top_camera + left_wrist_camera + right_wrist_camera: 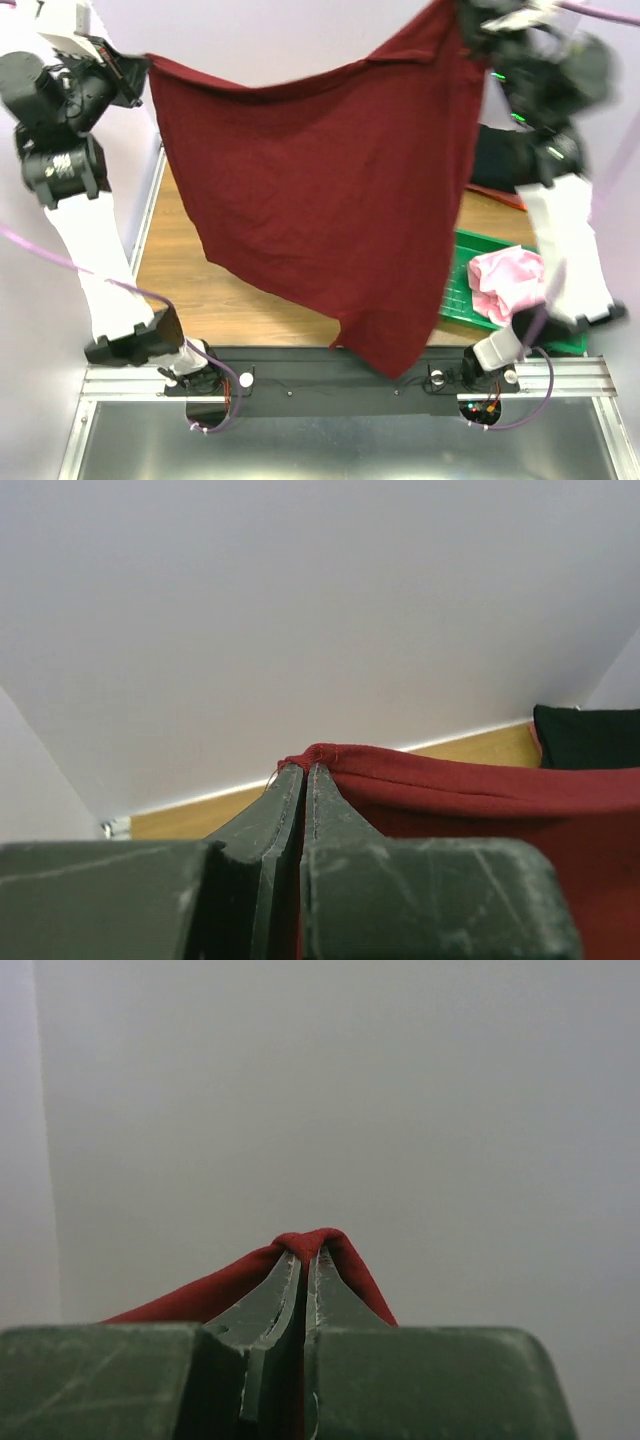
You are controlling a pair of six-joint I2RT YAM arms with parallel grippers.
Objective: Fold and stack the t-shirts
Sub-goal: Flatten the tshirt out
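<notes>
Top view: the maroon tee [320,190] hangs spread in mid-air btwn both arms, L gripper [140,70] pinching a corner at 10 o'clock and R gripper [470,15] pinching another at 1 o'clock. Its low tip is at 6 o'clock, and the pink tee [510,285] is bunched in the green tray [470,260] at 4 o'clock. L wrist: fingers [285,800] clamped tight on the maroon hem, cloth running off to 3 o'clock in front of a black tee [590,738]. R wrist: fingers [270,1300] likewise squeezed together on a maroon fold, cloth draping to 8 o'clock.

Soft, even light is filling every view, leaving shadows faint. The right arm [560,80] is blurring with motion overhead, and the right wrist view is looking greyer.
</notes>
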